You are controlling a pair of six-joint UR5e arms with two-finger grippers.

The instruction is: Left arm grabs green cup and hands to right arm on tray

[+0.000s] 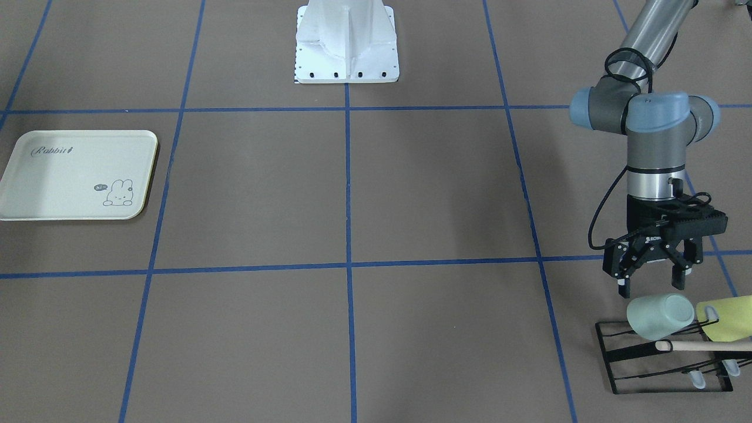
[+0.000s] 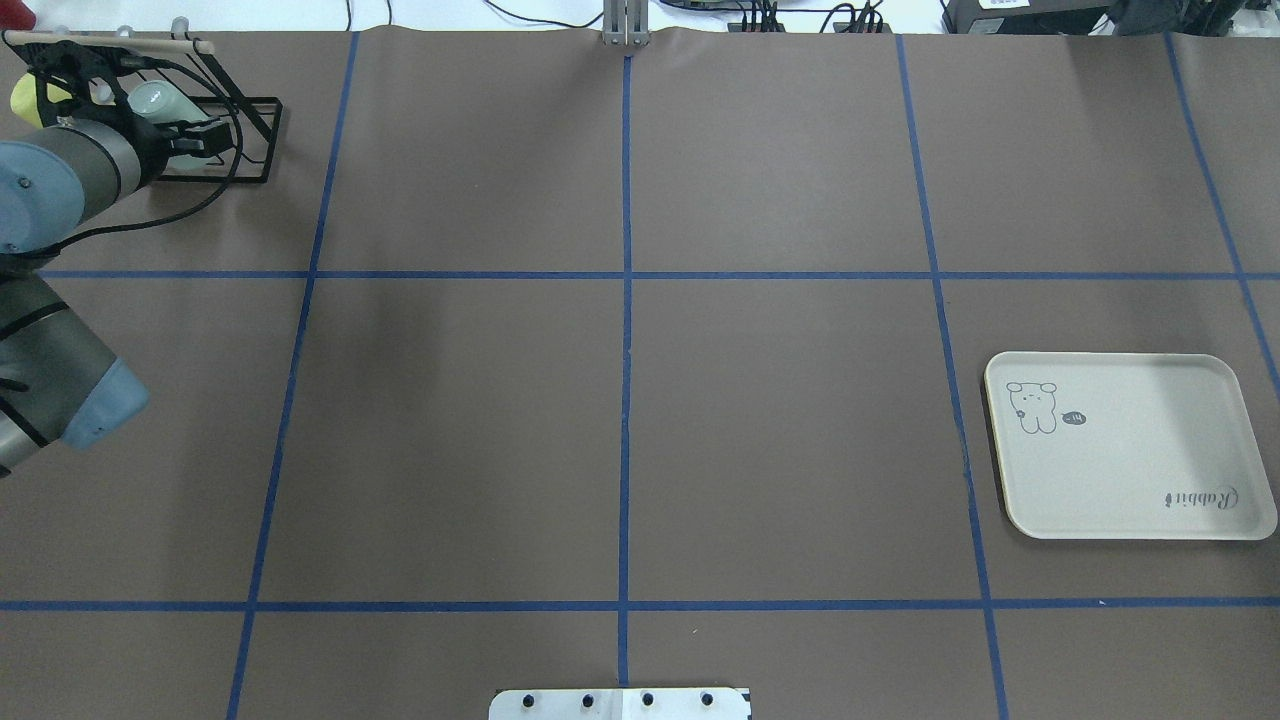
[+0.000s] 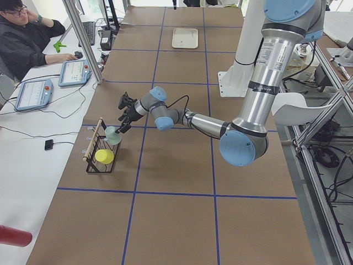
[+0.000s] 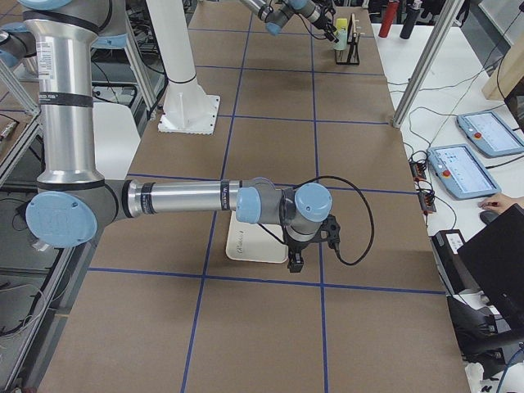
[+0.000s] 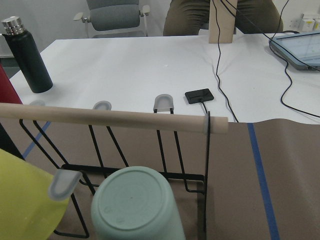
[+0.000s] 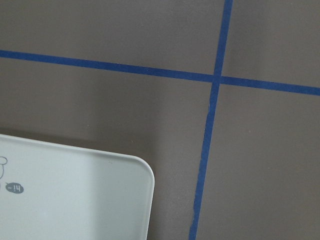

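The pale mint-green cup (image 1: 661,316) lies mouth-down on a peg of the black wire rack (image 1: 611,352) at the table's far left corner. It also shows in the left wrist view (image 5: 135,210), bottom toward the camera. My left gripper (image 1: 652,286) hangs just above the cup with its jaws open and empty, not touching it. The cream Rabbit tray (image 2: 1130,450) lies flat and empty on the right side. My right gripper (image 4: 295,260) hovers at the tray's edge. It shows in the exterior right view, with its jaws open.
A yellow-green cup (image 1: 728,317) sits on the same rack beside the green cup. A wooden dowel (image 5: 110,117) runs along the rack's top. The white robot base (image 1: 346,41) stands at the table's middle. An operator (image 3: 22,33) sits at a side table.
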